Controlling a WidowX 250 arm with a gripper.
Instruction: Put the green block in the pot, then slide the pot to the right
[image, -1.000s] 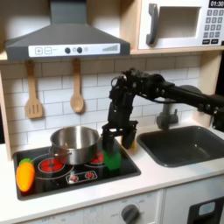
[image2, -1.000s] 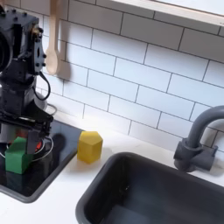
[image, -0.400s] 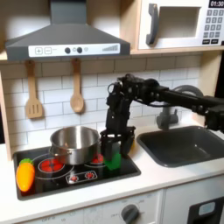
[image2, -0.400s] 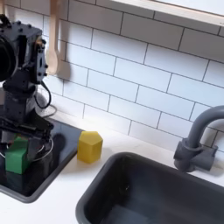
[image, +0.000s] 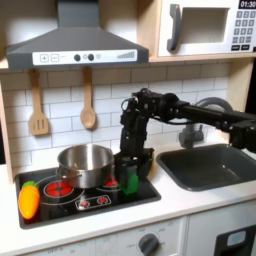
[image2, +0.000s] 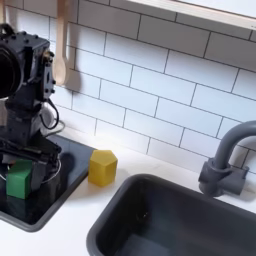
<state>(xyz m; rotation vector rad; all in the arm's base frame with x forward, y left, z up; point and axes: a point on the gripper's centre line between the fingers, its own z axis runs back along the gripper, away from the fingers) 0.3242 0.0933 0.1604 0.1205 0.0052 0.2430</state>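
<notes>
The green block (image: 131, 185) is a small cube on the black stovetop (image: 95, 200), at its right front burner. My gripper (image: 129, 178) points straight down over it, open, with a finger on either side of the cube. In the second exterior view the green block (image2: 17, 184) sits between the black fingers (image2: 47, 172) of the gripper (image2: 22, 178); I cannot tell whether they touch it. The shiny silver pot (image: 85, 164) stands between the left and right burners, toward the back, to the first exterior view's left of the gripper and apart from it.
An orange carrot (image: 29, 199) lies at the stovetop's left edge. A yellow block (image2: 102, 167) stands on the counter between stove and sink (image2: 180, 222). A grey faucet (image2: 222, 160) rises behind the sink. Wooden utensils (image: 88, 108) hang on the tiled wall.
The gripper has come down, its fingers now low around the green block. Pot and block have not moved.
</notes>
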